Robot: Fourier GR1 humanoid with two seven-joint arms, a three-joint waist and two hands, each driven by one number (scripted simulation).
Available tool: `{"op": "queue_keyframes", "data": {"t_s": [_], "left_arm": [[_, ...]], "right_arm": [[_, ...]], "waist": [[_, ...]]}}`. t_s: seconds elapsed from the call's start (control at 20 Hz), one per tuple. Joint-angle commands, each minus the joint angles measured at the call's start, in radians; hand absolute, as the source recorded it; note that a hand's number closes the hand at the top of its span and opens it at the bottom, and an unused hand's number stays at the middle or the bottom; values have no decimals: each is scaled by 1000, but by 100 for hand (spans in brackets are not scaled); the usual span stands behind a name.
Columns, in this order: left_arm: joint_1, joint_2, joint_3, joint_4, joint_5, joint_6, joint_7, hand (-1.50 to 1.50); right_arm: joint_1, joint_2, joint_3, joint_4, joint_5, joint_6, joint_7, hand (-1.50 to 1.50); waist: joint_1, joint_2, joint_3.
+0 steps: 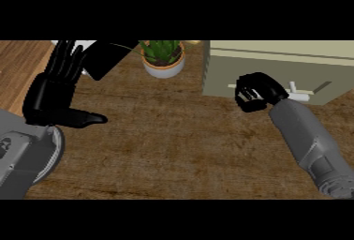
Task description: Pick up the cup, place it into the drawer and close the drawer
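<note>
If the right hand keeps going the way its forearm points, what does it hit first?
Most likely the front of the drawer unit: the right hand, fingers curled, shows right against it, left of the handle. Depth is unclear, so contact can't be confirmed.

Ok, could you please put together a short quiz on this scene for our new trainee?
1. True or false: the left hand is curled round the potted plant.
2. Which hand is beside the drawer unit's white handle? A) left B) right
3. Fill in: the right hand's fingers are ____.

Key: 1 false, it rests open at the view's left, fingers up. 2 B. 3 curled.
</note>
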Motion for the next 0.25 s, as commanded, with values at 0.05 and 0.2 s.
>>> {"op": "queue_keyframes", "data": {"t_s": [0.05,0.2], "left_arm": [[14,1,5,-5,10,-24,-1,-150],[18,-19,-10,17,-16,-17,-24,-150]], "right_arm": [[-88,-112,-74,49,-33,-30,71,150],[-93,-109,-72,56,-31,-27,56,150]], "waist": [[29,32,7],[26,39,7]]}}
